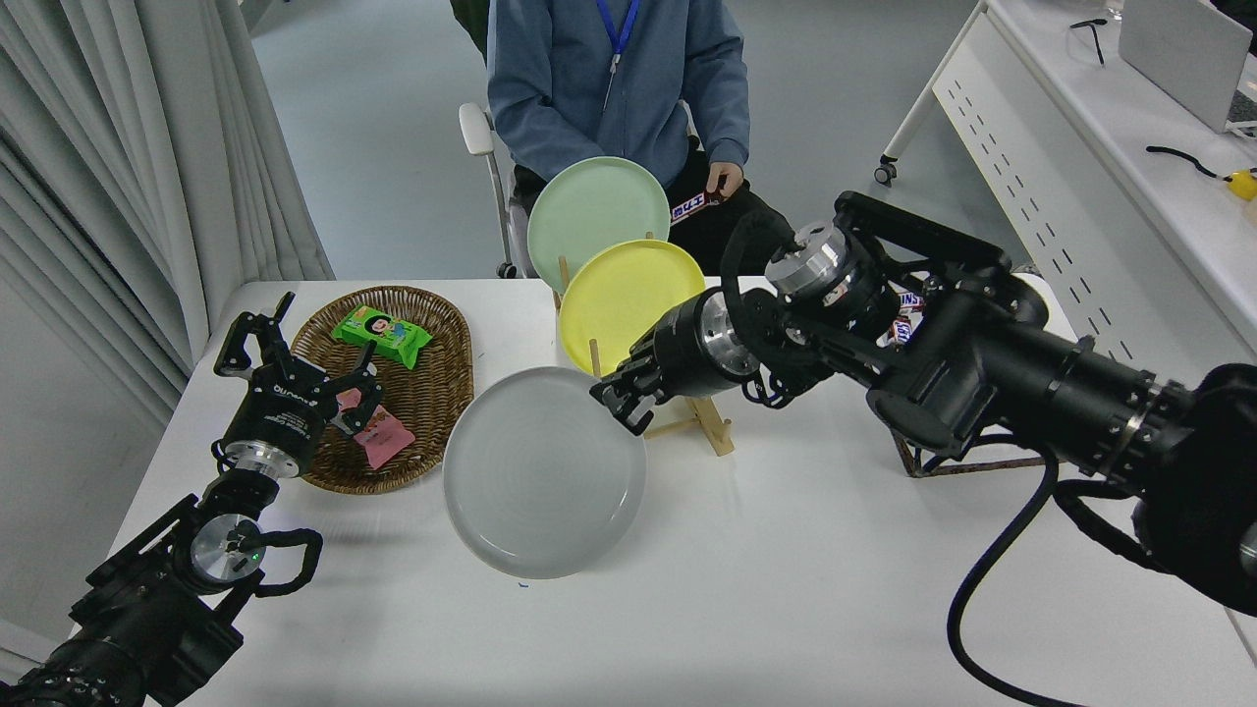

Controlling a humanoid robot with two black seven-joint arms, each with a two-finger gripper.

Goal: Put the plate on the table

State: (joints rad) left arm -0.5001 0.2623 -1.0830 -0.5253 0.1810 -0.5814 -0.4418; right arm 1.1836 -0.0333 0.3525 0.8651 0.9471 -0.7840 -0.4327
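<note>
While clamped on the upper right rim of the plate (543, 471), right gripper (621, 403) holds it tilted in front of the wooden rack (699, 420), above the table (786, 589); left gripper (295, 378) open, parked left of the rack.

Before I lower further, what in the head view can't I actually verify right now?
- Whether the plate touches the table: its own face hides its lower edge.
- Right gripper fingers behind the rim: hidden by the plate.
- White tray: mostly covered by the right arm.
- Candy bar in the person's hand: print too small.
</note>
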